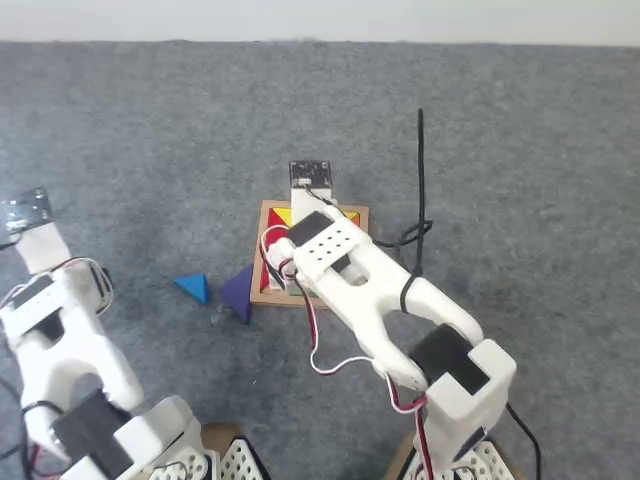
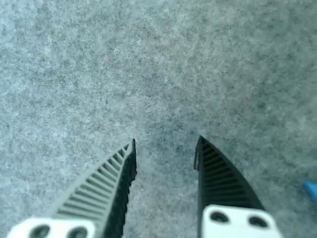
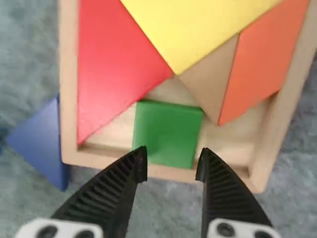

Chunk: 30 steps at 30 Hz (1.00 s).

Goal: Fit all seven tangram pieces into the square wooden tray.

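The square wooden tray (image 1: pixel 357 212) lies at the table's middle, mostly under my right arm (image 1: pixel 345 262). In the right wrist view the tray (image 3: pixel 68 74) holds a red triangle (image 3: pixel 111 64), a yellow triangle (image 3: pixel 193 27), an orange piece (image 3: pixel 257 64) and a green square (image 3: pixel 167 130), whose near edge overlaps the tray wall. My right gripper (image 3: pixel 172 163) hovers open over that wall, its tips either side of the green square without holding it. A dark blue triangle (image 1: pixel 238 292) (image 3: pixel 37 139) leans by the tray's left side. A light blue triangle (image 1: pixel 193 287) (image 2: pixel 311 190) lies further left. My left gripper (image 2: pixel 165 148) is open over bare carpet.
Grey carpet covers the whole table. A black cable (image 1: pixel 420 170) runs from the back towards the tray's right side. My left arm (image 1: pixel 50 310) stands at the left edge. Red and white wires (image 1: pixel 318 345) hang along the right arm.
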Each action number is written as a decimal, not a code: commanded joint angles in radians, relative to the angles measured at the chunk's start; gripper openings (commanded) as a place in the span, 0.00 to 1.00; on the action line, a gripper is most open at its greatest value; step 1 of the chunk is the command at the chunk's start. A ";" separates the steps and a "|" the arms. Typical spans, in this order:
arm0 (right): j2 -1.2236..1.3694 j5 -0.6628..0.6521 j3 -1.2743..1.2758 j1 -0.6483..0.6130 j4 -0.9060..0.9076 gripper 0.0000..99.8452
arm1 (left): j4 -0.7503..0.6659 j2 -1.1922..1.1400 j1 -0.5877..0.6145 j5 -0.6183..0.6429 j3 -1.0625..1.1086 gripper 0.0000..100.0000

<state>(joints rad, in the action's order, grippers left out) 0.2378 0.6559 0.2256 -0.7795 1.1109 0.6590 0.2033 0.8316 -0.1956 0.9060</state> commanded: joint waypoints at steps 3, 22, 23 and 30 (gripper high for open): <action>0.015 -0.028 -0.063 0.005 0.031 0.18 | 0.008 0.002 -0.008 0.014 -0.042 0.18; 0.185 -0.020 -0.229 -0.045 0.004 0.18 | 0.017 0.247 -0.034 0.012 0.087 0.18; 0.200 -0.021 -0.242 -0.048 0.007 0.18 | 0.017 0.273 -0.034 0.011 0.102 0.18; 0.225 -0.021 -0.279 -0.050 0.035 0.33 | 0.017 0.304 -0.041 -0.015 0.131 0.18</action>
<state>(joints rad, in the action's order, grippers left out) 0.4572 0.6421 -0.0169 -0.8147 1.1385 0.6713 0.4826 0.8071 -0.1926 1.0472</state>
